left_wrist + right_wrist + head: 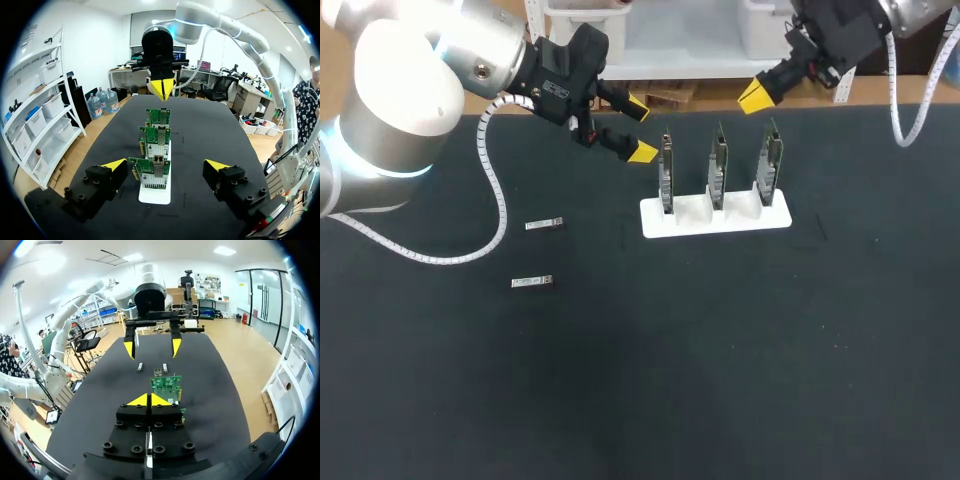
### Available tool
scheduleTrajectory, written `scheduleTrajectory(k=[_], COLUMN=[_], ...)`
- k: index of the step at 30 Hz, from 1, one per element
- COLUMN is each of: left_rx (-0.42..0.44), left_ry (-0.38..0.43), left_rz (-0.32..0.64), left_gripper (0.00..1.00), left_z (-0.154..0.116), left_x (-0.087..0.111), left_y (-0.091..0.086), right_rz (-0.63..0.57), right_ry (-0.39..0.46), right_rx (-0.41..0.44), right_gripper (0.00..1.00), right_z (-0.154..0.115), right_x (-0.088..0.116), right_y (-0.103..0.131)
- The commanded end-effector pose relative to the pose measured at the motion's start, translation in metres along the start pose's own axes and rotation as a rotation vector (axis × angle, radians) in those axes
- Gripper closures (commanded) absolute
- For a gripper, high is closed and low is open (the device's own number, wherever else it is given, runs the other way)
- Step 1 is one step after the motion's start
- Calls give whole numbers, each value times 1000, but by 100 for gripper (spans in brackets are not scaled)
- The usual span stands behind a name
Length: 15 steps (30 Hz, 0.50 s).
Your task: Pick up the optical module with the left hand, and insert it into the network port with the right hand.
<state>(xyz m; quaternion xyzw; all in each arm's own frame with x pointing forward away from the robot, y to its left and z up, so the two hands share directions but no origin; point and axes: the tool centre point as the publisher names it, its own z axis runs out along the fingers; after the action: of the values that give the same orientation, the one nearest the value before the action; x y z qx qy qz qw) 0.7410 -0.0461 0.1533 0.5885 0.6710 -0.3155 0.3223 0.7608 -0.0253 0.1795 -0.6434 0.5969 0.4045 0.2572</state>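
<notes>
1. Lying flat on the table, touching nothing: two modules.
2. Standing farther back: stand holding three cards.
3. Hanging wide open beside the cards, holding nothing: left gripper.
4. Hanging pinched together behind the cards, holding nothing: right gripper.

left hand spread wide, right hand fingers pressed together.

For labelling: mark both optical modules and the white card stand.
Module nearer the stand [545, 224]: head view, middle of its body.
Other module [532, 283]: head view, middle of its body.
Stand [692, 223]: head view, bare white base between two cards.
</notes>
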Motion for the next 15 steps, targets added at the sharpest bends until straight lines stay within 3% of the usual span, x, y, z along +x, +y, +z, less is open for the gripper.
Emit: scheduleTrajectory(k=[1, 15], left_rx=[-2, -2], left_ry=[6, 6], left_rz=[-3, -3], left_gripper=[0, 0], left_z=[1, 1], left_x=[-2, -2], left_y=[0, 0], right_rz=[-4, -16], right_ry=[9, 28], right_rx=[24, 61], right_gripper=[100, 100], right_z=[1, 6], right_x=[3, 10], right_y=[-1, 5])
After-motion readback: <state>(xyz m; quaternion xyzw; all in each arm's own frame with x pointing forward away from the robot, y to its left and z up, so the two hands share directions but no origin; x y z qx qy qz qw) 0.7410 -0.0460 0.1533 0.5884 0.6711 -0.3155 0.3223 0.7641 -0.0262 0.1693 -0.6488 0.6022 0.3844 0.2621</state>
